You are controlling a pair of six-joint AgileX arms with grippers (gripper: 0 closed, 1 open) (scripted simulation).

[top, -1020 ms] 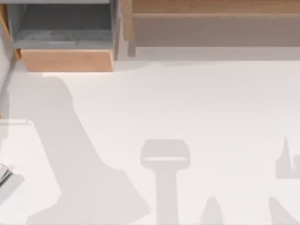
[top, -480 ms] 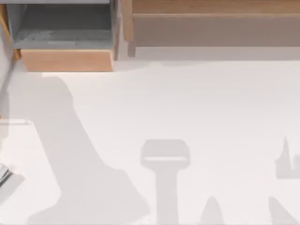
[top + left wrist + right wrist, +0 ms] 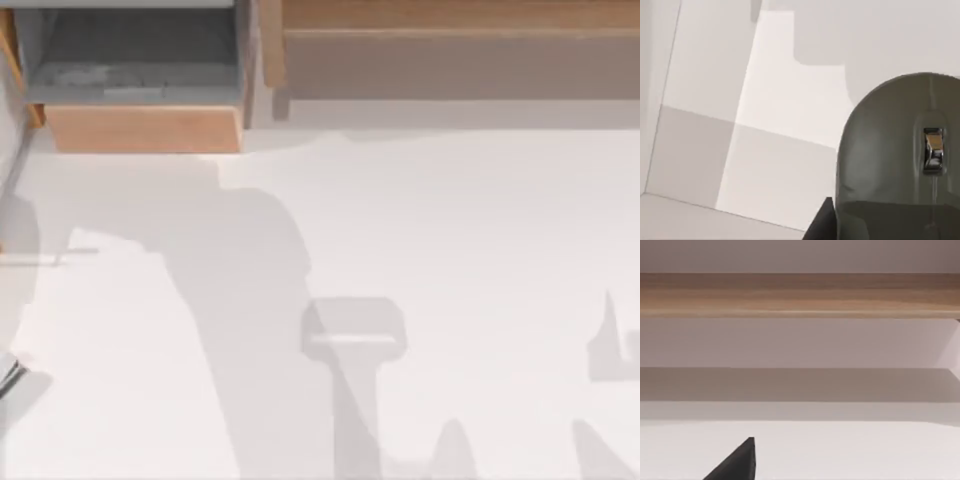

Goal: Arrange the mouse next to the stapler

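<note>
Mouse (image 3: 895, 160) sitting right up against the left gripper, wheel end pointing away from it, high above the tabletop (image 3: 450, 220). Can't tell if actually clamped. No stapler anywhere yet.

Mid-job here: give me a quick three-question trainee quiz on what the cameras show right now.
1. True or false: the mouse is bright red.
2. The mouse's scroll wheel looks: A) shiny metal, B) blue rubber, C) yellow plastic.
3. Fill in: at the top view's upper left, the drawer has a ___ front.
Key: 1 false; 2 A; 3 wooden.
</note>
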